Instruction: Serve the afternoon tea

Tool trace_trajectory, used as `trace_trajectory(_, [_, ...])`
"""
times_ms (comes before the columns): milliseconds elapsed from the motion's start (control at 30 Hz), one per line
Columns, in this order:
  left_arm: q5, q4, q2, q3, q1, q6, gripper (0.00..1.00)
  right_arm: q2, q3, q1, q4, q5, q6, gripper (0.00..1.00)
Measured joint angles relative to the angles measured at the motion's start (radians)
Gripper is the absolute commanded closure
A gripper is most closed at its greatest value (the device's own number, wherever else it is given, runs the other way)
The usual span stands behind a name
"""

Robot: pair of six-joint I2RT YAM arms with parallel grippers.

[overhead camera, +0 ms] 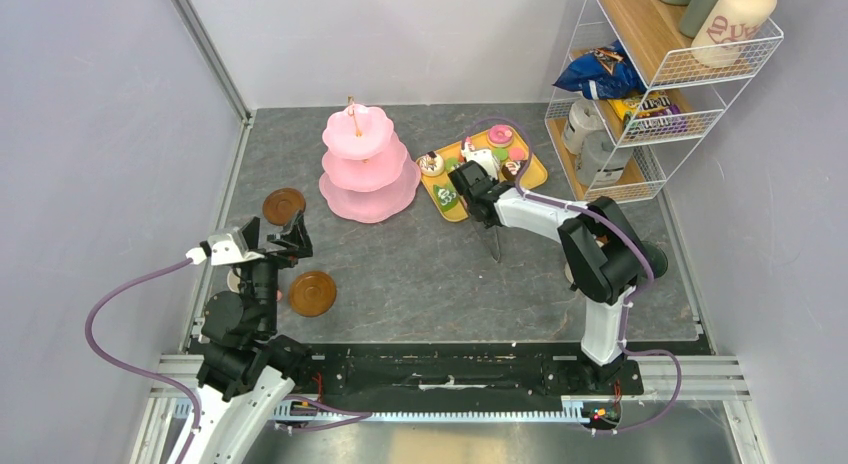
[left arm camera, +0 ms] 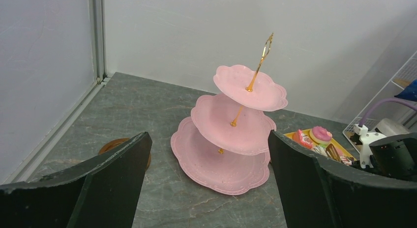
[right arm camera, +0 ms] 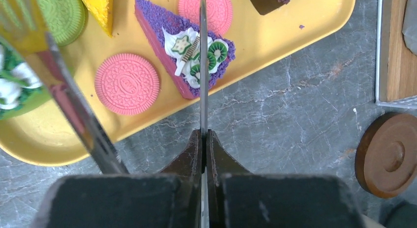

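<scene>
Grey marbled bench (overhead camera: pixel 420 274) carries the pink three-tier stand (overhead camera: pixel 370 166) just left of a yellow tray (right arm camera: pixel 305 21), which holds a purple cake wedge (right arm camera: pixel 189 51), pink macarons (right arm camera: pixel 127 83), a green macaron (right arm camera: pixel 61 12) and a yellow wedge (right arm camera: pixel 98 4). Right hand (right arm camera: pixel 203 134) is clenched on a thin metal utensil (right arm camera: pixel 202 100) over the purple wedge. Left hand (left arm camera: pixel 209 138) hangs released, facing the stand, with brown saucers (overhead camera: pixel 312 293) near it.

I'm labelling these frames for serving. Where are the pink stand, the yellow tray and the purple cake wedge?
pink stand (left arm camera: pixel 221 132): left wrist view, middle tier.
yellow tray (right arm camera: pixel 285 21): right wrist view, bare surface.
purple cake wedge (right arm camera: pixel 179 43): right wrist view, decorated top.
</scene>
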Motion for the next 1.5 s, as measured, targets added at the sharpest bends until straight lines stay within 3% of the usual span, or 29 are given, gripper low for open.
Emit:
trace_trajectory(200, [0.013,-0.002,0.010,0.002,0.000,0.000,0.04,-0.062,0.000,0.002,-0.059,-0.009,0.021,1.00])
trace_trajectory(633, [0.132,-0.058,0.199,0.129,0.000,-0.080,0.00,-0.423,-0.034,0.057,-0.135,-0.063,0.058,1.00])
trace_trajectory(967, [0.456,-0.080,0.516,0.235,0.000,-0.309,0.00,-0.554,-0.083,0.156,-0.168,-0.125,0.097,1.00])
trace_trajectory(1200, [0.653,0.038,0.723,0.230,-0.033,-0.515,0.00,-0.581,-0.112,0.206,-0.168,-0.175,0.132,1.00])
trace_trajectory(1500, [0.649,0.249,0.893,0.207,-0.179,-0.668,0.04,-0.581,-0.112,0.236,-0.161,-0.210,0.161,1.00])
